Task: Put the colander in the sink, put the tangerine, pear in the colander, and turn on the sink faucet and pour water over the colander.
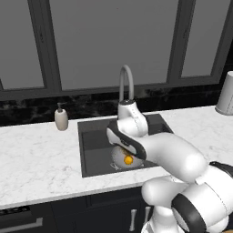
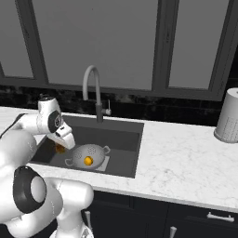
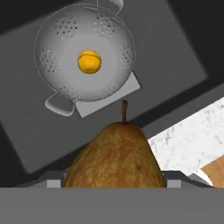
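At the left of the counter stood the soap bottle [image 1: 61, 119], well clear of the work; next came the sink [image 2: 125, 158], with the colander [image 2: 88, 155] already resting on the pale plate at its bottom and the tangerine [image 2: 88, 161] lying in the middle of its bowl. In the hand view the pear [image 3: 116, 159] sat upright between the fingers of the gripper [image 3: 114, 183], stem pointing toward the colander — the jaws stood wide, clasped on its broad body, with the fingertips themselves just showing at either side of the fruit. The pear hung over the sink but short of the colander's rim, beside it rather than above it, so a release here would likely have dropped it onto the basin floor. A smooth, rounded fruit held only at its widest part could also have slipped during the carry. Lowered off-centre, it might have struck the rim or a loop handle and tipped the light colander. Behind the basin rose the sink faucet [image 2: 95, 93] — untouched, no water running — close enough that a wide swing of the arm could have clipped it.
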Controlling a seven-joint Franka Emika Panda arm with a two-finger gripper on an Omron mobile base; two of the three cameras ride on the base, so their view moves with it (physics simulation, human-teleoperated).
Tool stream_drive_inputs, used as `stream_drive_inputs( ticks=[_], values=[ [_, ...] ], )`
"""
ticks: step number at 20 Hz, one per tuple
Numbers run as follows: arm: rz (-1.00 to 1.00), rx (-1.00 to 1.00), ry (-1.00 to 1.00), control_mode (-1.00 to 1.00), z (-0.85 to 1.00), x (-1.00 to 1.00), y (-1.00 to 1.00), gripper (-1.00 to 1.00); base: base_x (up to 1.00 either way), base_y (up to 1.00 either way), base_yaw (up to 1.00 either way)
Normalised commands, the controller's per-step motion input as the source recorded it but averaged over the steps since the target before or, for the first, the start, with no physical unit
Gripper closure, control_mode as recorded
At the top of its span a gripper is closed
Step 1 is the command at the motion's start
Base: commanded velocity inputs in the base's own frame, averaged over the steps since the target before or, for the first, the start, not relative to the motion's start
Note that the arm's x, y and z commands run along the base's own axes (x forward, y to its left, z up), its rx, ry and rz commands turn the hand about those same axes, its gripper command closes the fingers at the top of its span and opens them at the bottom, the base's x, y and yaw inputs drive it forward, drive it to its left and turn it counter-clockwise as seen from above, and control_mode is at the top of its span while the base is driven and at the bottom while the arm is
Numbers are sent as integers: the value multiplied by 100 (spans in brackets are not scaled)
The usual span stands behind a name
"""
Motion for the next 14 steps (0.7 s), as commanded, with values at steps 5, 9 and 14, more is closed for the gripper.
stream_drive_inputs(
  ticks=[5,9,14],
  values=[
    [0,-31,30,-100,-2,68,-7,100,0,0,0],
    [0,-15,23,-100,-1,60,-10,100,0,0,0],
    [8,-1,3,-100,-13,29,-12,100,0,0,0]
  ],
)
